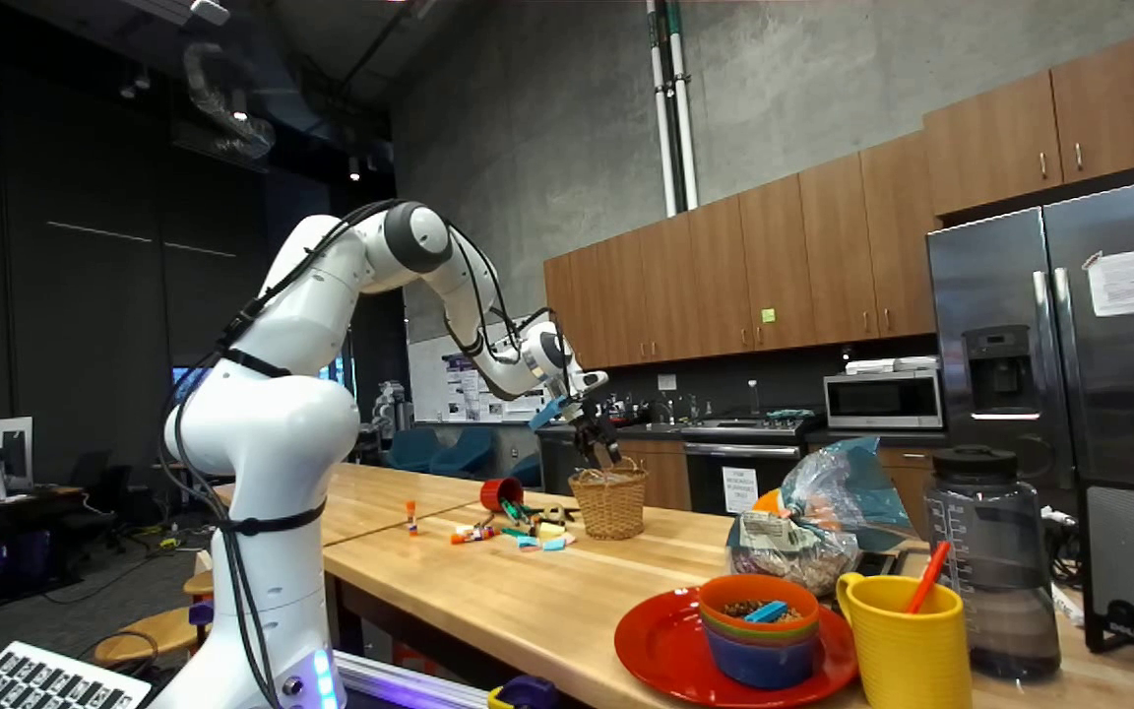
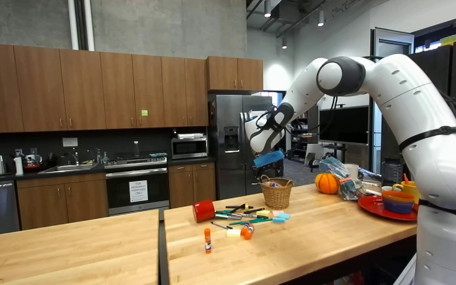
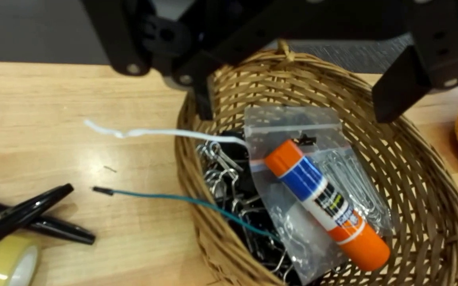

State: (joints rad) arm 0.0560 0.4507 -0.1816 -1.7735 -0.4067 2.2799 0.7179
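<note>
At the wrist view's left, two black pens [image 3: 26, 211] lie crossed on the pale wooden surface [image 3: 113, 99]. Next comes a brown wicker basket [image 3: 185, 165], with the black robot fingers [image 3: 399, 87] above it, spread wide and gripping nothing. Below and between them — inside the basket, atop a clear plastic bag [image 3: 292, 224] — lies a cylindrical glue stick [image 3: 328, 204], long axis slanting from upper left to lower right, orange-ended with a blue-and-white middle.
</note>
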